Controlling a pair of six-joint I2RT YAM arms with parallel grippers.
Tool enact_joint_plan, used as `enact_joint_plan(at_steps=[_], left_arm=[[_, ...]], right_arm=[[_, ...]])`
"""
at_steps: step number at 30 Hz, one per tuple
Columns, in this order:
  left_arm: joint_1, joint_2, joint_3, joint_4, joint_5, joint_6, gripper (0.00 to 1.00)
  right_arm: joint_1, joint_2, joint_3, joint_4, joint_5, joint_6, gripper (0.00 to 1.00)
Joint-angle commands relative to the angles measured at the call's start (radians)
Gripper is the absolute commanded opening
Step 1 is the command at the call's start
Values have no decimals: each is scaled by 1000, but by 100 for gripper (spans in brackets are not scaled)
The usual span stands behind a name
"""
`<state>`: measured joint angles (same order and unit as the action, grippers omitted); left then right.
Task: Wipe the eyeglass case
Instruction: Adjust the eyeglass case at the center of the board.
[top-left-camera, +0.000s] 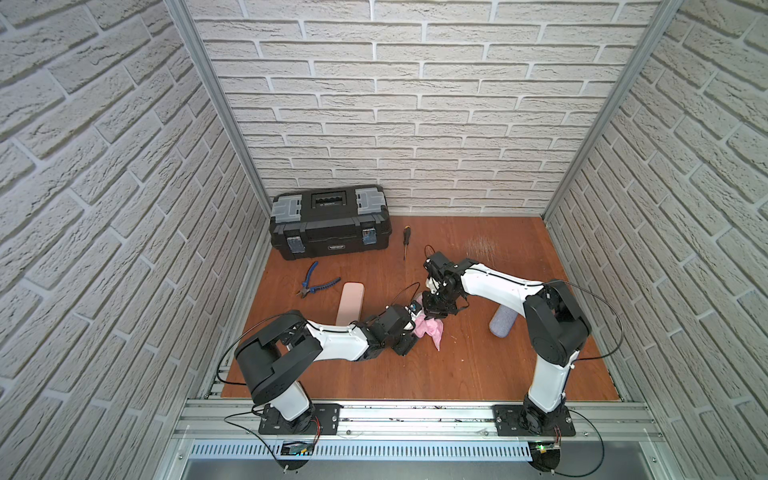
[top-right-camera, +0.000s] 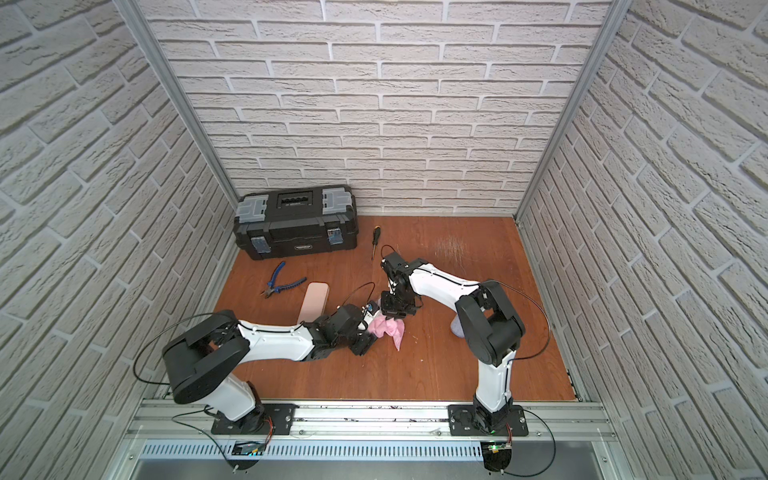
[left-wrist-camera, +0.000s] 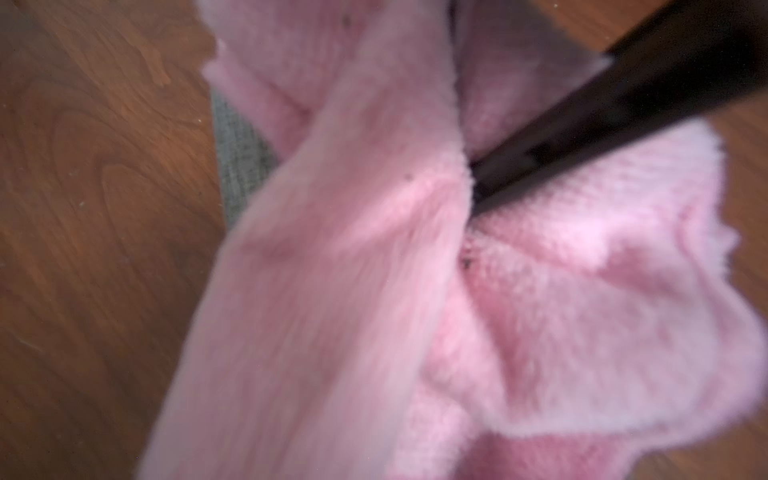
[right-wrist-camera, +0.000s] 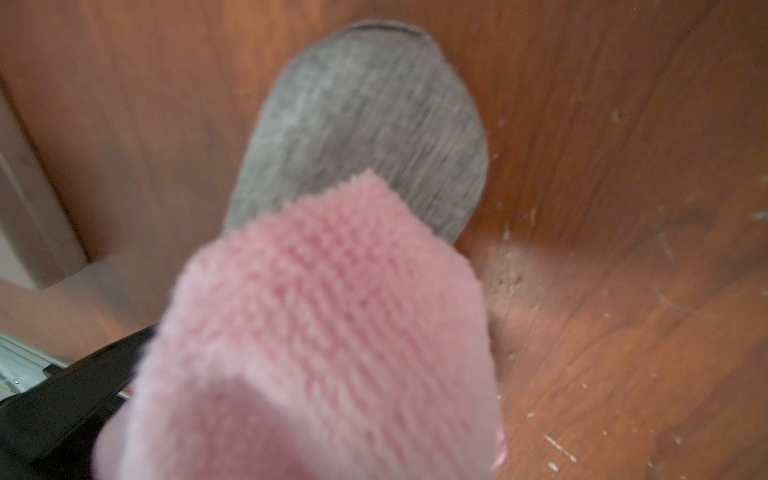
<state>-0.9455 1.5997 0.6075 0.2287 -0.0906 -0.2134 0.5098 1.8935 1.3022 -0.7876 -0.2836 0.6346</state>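
Three things here look like an eyeglass case. A grey fabric one lies at the right, partly behind my right arm in a top view. A beige one lies left of centre. Between them a crumpled pink cloth rests on a second grey one. My right gripper points down, shut on the cloth's top, and the cloth hangs before its camera. My left gripper is against the cloth's left side. The cloth fills its view and hides its jaws.
A black toolbox stands at the back left. Blue-handled pliers lie in front of it, close to the beige case. A screwdriver lies behind my right gripper. Brick-patterned walls close in three sides.
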Motion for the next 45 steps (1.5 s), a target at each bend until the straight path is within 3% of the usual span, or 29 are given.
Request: enact_joint_plan(at_steps=[1, 8, 15, 21, 27, 36, 45], left_arm=[[3, -12, -10, 30, -8, 17, 73], [4, -38, 23, -73, -41, -9, 98], [49, -10, 148, -161, -41, -34, 98], [84, 64, 279, -237, 71, -101, 98], [120, 108, 341, -328, 158, -198, 98], [142, -35, 222, -320, 182, -331, 98], [156, 37, 253, -317, 174, -264, 98]], right_arm=[[-125, -4, 44, -25, 92, -35, 2], [-157, -30, 191, -160, 15, -137, 2], [-192, -39, 204, -145, 114, -138, 2], [-208, -47, 174, -100, 123, -117, 2], [-204, 35, 173, -86, 239, -101, 2], [-93, 33, 105, -72, 170, -80, 2], [-6, -64, 31, -70, 45, -18, 2]])
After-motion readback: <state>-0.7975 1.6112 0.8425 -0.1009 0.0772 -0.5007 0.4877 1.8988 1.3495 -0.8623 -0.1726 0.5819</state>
